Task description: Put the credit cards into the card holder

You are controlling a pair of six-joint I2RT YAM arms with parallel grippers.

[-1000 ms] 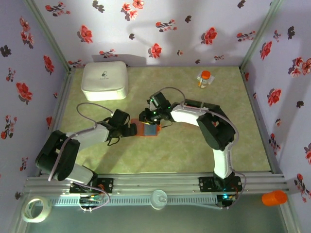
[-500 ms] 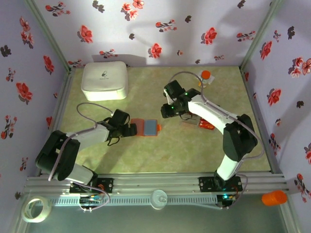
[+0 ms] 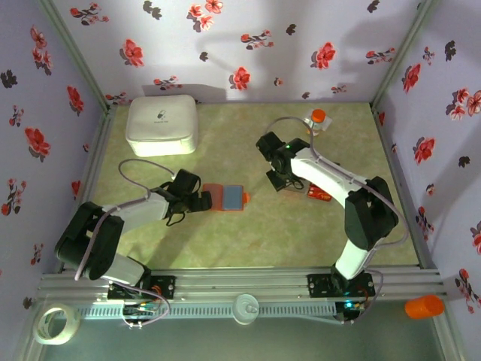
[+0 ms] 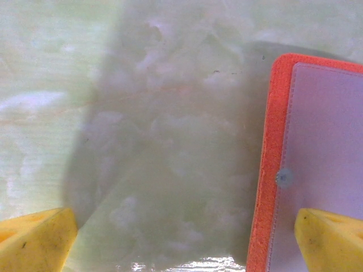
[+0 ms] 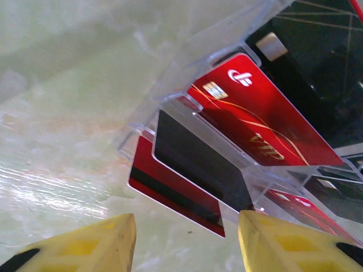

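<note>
The card holder [image 3: 231, 198] lies open on the table, orange-red with a blue-grey inner pocket [image 4: 332, 136]. My left gripper [image 3: 201, 201] [image 4: 181, 243] is open at the holder's left edge, one fingertip [image 4: 332, 238] over the pocket and the other over bare table. To the right, the credit cards [image 3: 316, 194] lie overlapped in a clear plastic tray: a glossy red one [image 5: 255, 119], a black one [image 5: 198, 164] and a red one with a black stripe [image 5: 170, 195]. My right gripper [image 3: 289, 183] [image 5: 184, 243] hovers at their left end, open, with nothing between its fingers.
A big white rounded box [image 3: 162, 125] stands at the back left. A small bottle with an orange cap [image 3: 318, 122] is at the back right. Flowered walls close in the table on three sides. The clear tray [image 5: 170, 96] rises around the cards.
My right arm has swung from over the card holder to the cards on the right, and its jaws have opened wider. The left arm has stayed still.
</note>
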